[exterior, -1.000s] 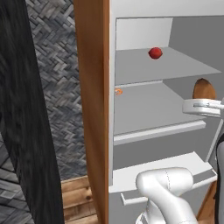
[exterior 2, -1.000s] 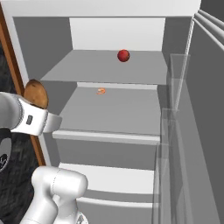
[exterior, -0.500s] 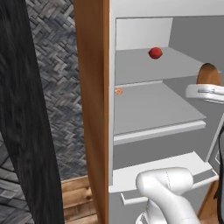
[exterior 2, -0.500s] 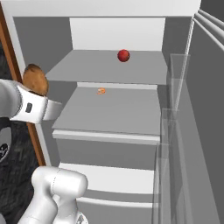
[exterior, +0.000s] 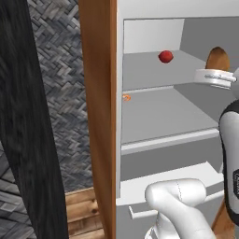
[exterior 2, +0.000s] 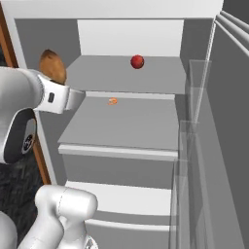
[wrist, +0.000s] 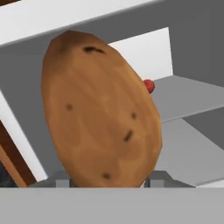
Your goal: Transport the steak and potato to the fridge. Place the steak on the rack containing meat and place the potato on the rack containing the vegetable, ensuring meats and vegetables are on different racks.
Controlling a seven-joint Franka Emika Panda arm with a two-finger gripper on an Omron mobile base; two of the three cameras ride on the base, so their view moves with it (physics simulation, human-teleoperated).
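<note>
Higher now than 1 second ago, my gripper [wrist: 106, 181] has carried the potato [wrist: 99, 109] up to the level of the fridge's [exterior 2: 146, 34] topmost shelf [exterior 2: 121, 73], at its open front edge. My jaws are clenched on the potato, which stands on end above my hand. On that top shelf the red vegetable [exterior 2: 137, 61] sits near the back. Below it, the tiny orange meat [exterior 2: 112, 100] lies on the middle shelf [exterior 2: 131, 124].
</note>
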